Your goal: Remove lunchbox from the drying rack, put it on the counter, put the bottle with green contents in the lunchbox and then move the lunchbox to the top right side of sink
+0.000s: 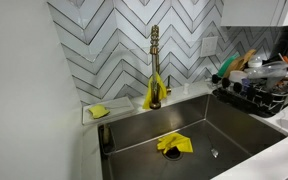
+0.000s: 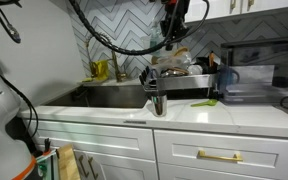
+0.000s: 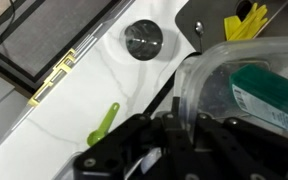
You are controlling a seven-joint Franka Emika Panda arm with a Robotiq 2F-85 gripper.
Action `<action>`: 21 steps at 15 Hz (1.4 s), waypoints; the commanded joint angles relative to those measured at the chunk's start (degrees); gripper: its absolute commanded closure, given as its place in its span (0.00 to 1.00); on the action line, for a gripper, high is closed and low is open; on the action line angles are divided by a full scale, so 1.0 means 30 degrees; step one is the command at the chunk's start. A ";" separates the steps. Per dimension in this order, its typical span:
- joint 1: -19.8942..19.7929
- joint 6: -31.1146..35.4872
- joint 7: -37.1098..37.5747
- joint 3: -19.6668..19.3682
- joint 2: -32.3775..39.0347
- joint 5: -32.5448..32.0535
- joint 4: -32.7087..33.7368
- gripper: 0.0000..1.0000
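In the wrist view my gripper point(image 3: 160, 118) is shut on the rim of the clear lunchbox point(image 3: 209, 75), one finger inside the wall and one outside. A bottle with green contents point(image 3: 269, 95) lies inside the lunchbox. In an exterior view the gripper point(image 2: 170, 46) hangs high over the white counter point(image 2: 199, 112), to the right of the sink. The black drying rack point(image 2: 189, 82) stands below it and also shows in the exterior view that faces the faucet point(image 1: 259, 85). The gripper does not show in that view.
A green spoon point(image 3: 104, 125) lies on the counter below the gripper. A round metal cup point(image 3: 142, 37) sits on the counter. A yellow glove lies in the sink under the gold faucet point(image 1: 154, 65). A yellow sponge point(image 1: 99, 111) sits on the ledge.
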 commanded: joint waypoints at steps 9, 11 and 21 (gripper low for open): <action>0.0791 -0.0387 0.1546 0.0663 0.1044 -0.0201 0.1379 0.95; 0.0810 -0.0387 0.1546 0.0674 0.1043 -0.0200 0.1379 0.95; 0.1890 0.0616 0.4717 0.1325 -0.0847 -0.0613 -0.1159 0.99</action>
